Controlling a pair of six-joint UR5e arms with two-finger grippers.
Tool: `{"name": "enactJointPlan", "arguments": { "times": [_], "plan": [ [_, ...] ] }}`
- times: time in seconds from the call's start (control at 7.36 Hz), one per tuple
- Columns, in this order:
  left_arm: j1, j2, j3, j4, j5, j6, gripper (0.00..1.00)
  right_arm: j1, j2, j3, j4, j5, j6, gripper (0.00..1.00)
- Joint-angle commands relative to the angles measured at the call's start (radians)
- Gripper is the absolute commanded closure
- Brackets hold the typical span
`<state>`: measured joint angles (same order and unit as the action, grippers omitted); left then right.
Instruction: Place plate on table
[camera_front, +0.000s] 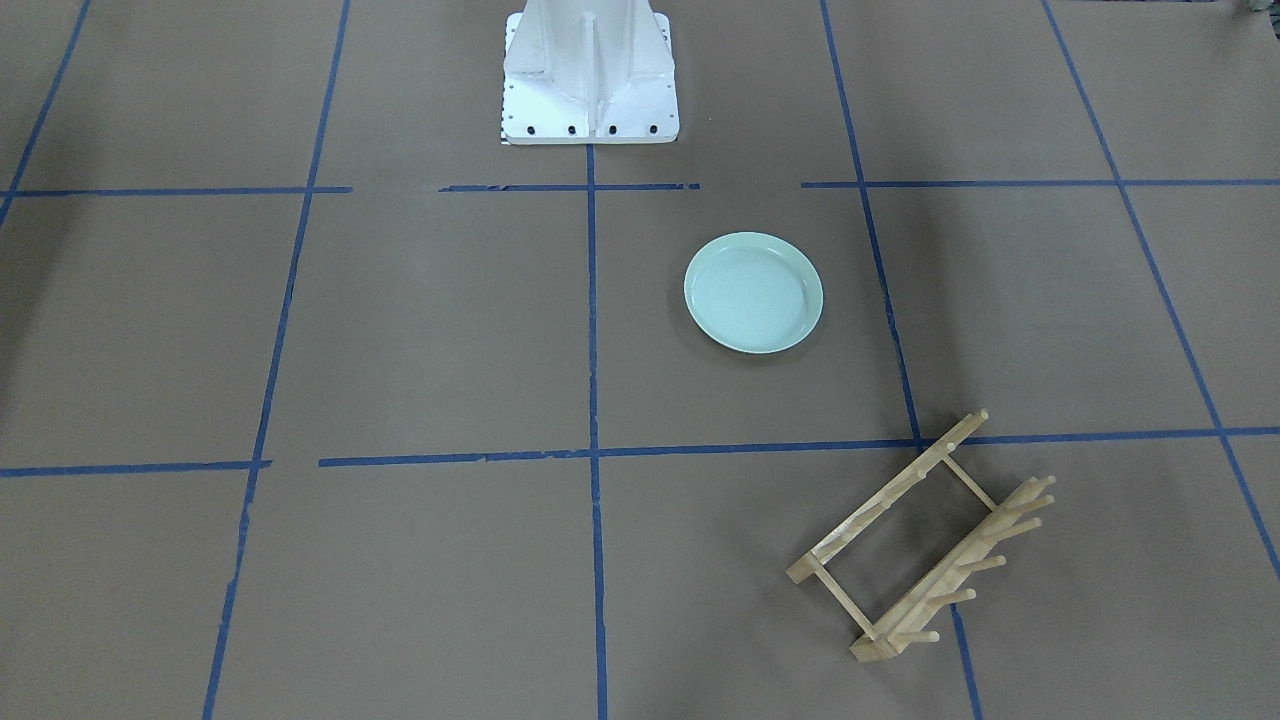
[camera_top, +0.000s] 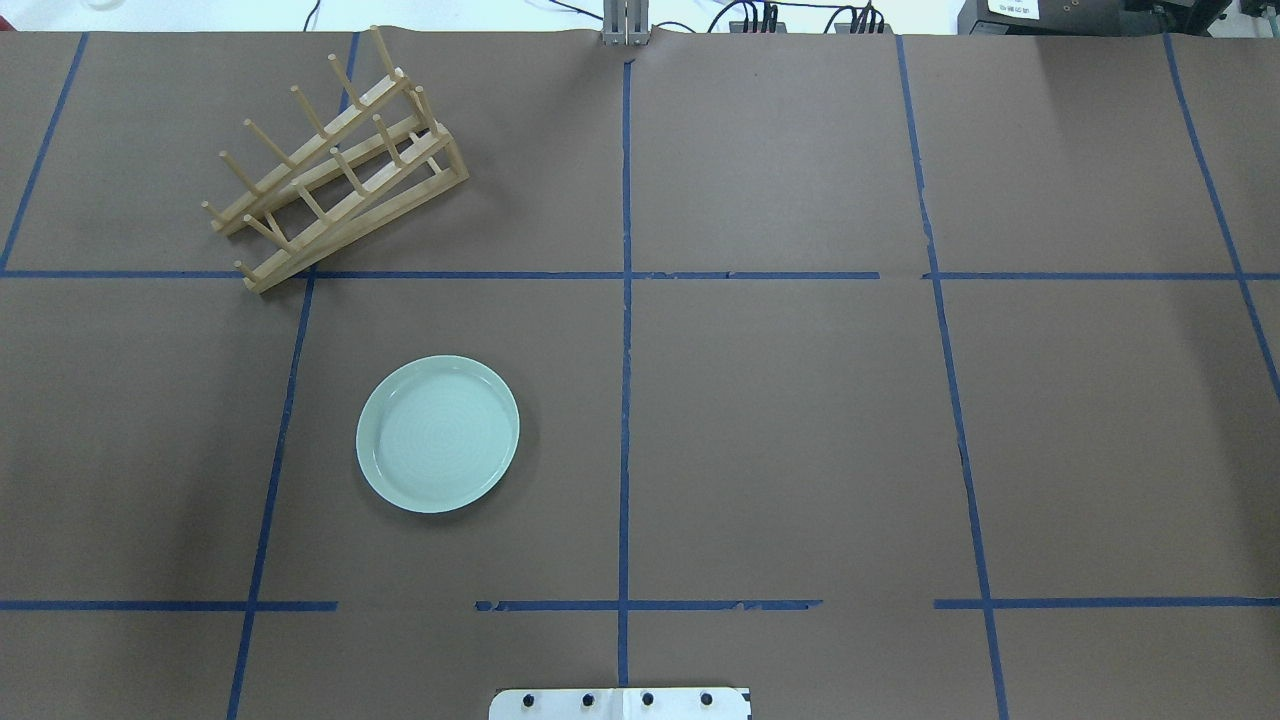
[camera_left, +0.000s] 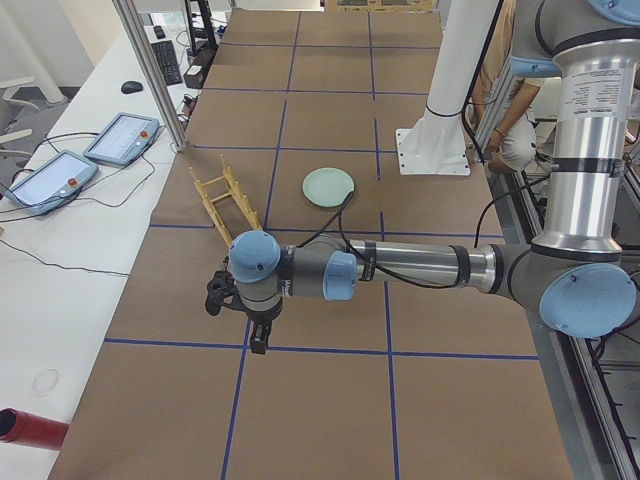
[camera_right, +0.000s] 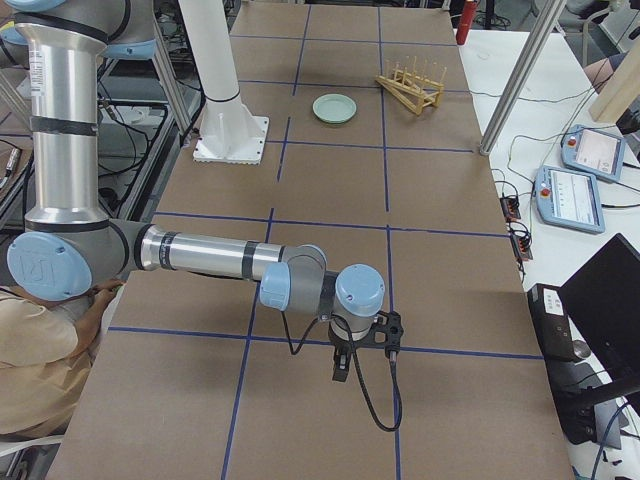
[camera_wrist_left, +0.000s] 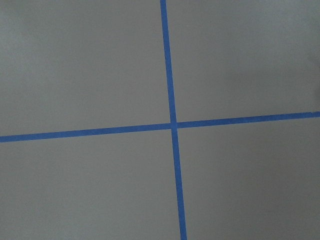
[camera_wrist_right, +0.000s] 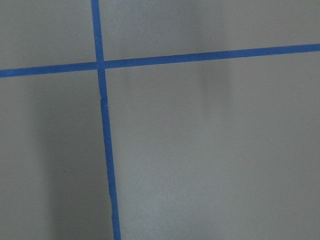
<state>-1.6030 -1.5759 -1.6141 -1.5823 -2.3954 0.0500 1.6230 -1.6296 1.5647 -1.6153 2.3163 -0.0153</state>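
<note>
The pale mint-green plate (camera_front: 753, 292) lies flat and upright on the brown table (camera_front: 400, 330), in the square in front of the robot base on its left side. It also shows in the overhead view (camera_top: 438, 434) and, small, in both side views (camera_left: 328, 185) (camera_right: 333, 108). Neither gripper touches it. My left gripper (camera_left: 258, 340) hangs over the table well away from the plate. My right gripper (camera_right: 340, 370) hangs over the table's other end. Both show only in the side views, so I cannot tell whether they are open or shut. The wrist views show only paper and tape.
A light wooden peg rack (camera_top: 335, 165) stands slanted at the far left, beyond the plate. The white robot base (camera_front: 590, 75) sits at the table's near-robot edge. Tablets (camera_left: 120, 137) and cables lie on the side bench. A person (camera_right: 40, 370) sits beside the right arm.
</note>
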Motion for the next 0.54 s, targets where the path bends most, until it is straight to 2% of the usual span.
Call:
{"name": "enactJointPlan", "arguments": {
  "times": [0.0, 0.41],
  "plan": [
    [0.0, -0.004, -0.018, 0.091, 0.001, 0.011, 0.0, 0.0, 0.001, 0.0, 0.0, 0.0, 0.0, 0.0],
    [0.0, -0.007, -0.026, 0.094, -0.002, 0.011, 0.0, 0.0, 0.001, 0.0, 0.0, 0.0, 0.0, 0.0]
  ]
}}
